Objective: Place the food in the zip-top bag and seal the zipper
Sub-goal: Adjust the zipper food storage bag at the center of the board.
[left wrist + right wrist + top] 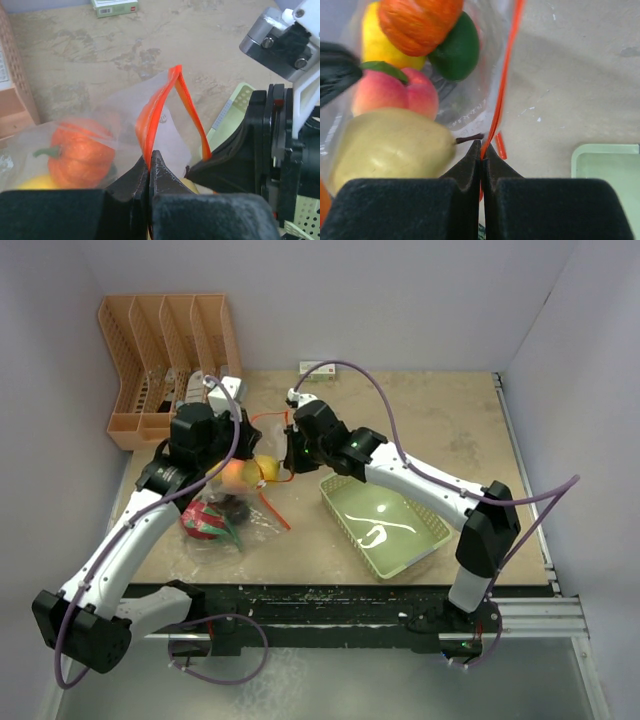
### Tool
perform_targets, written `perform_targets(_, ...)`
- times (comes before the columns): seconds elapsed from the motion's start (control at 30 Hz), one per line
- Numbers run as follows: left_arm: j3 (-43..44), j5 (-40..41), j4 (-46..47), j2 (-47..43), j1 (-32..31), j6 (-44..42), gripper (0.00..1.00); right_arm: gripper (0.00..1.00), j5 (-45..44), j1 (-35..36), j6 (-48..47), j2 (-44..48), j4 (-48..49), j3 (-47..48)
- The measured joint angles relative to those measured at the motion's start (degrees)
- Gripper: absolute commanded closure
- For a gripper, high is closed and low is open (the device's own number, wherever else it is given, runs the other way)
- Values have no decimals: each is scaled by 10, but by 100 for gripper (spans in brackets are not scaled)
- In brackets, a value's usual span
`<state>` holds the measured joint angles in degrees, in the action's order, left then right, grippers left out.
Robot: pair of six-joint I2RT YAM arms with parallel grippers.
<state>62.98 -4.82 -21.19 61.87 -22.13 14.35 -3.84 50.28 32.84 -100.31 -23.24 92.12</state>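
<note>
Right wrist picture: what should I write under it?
The right end effector shut on the zipper of a clear bag holding toy food.

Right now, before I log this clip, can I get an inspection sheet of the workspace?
Surface: tan table, stained and scuffed.
Job's things: zip-top bag lies front left with pumpkin, pear, peach and more food inside; zipper gapes in a loop, unsealed.
Clutter: green tray, orange file rack, small box at the back.
Hands: left hand and right hand both shut on the zipper.
Cables: purple cables loop along both arms.
Surroundings: plain grey walls.
</note>
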Motion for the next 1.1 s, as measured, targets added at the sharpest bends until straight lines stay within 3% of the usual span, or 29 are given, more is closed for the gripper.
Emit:
perform_targets(0.1,-17,-14,47,21,0,0,100,100,19,0,8,-1,13,-7)
perform_targets(0.27,-145,-26,162,25,0,2,100,100,43,-4,52,9,68,-47)
perform_targets(0.43,-225,-34,220,21,0,9,100,100,65,-12,110,15,117,-113)
perform_targets(0.67,-245,-40,228,-84,0,6,78,100,80,-42,168,40,165,-158)
perform_targets(0.93,-201,-44,194,-225,0,-36,53,100,96,-74,226,70,217,-159)
perform_targets(1.1,-204,-76,174,-284,0,-50,26,100,105,-76,267,64,236,-153)
